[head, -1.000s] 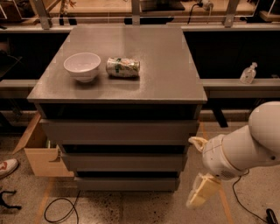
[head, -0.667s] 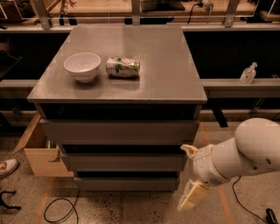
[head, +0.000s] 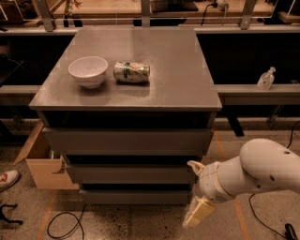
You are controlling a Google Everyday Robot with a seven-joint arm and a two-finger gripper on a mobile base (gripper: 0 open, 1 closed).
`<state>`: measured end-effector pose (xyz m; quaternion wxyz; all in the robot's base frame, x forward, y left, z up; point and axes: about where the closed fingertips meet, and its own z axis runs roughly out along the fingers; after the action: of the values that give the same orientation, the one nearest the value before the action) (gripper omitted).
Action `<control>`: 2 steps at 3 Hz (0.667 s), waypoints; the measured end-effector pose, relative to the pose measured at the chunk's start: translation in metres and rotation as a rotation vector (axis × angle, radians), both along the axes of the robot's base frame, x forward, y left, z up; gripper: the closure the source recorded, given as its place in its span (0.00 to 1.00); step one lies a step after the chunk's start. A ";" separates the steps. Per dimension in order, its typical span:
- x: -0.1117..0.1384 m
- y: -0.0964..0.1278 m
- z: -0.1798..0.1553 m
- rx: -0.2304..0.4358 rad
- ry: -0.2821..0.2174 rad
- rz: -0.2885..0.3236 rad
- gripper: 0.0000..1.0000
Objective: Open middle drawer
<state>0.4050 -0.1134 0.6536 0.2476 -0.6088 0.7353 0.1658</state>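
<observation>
Grey cabinet worktop [head: 178, 70] mid-room, warm dim light. Speckled stone floor [head: 140, 225] below its front edge, orange tape line [head: 240, 221] off the front-right corner. Open cardboard box [head: 44, 171] on the floor beyond the left edge, black cable [head: 65, 224] looped near it, a shoe [head: 7, 179] farther left. Grey ledge [head: 255, 91] past the right edge with a clear pump bottle [head: 266, 78]. Metal frame posts [head: 145, 11] behind the back edge. Gripper [head: 190, 194] below the front-right corner, fingers spread.

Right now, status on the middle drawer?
Gripper open, low, right of cabinet front. Middle drawer shut. Bowl, can up top, not blocking.
</observation>
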 end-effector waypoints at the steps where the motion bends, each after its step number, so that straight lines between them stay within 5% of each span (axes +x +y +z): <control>1: 0.006 0.006 -0.019 -0.007 -0.013 0.025 0.00; 2: 0.024 0.015 -0.053 -0.016 -0.040 0.071 0.00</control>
<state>0.4295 -0.0985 0.6003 0.2514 -0.6397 0.7093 0.1563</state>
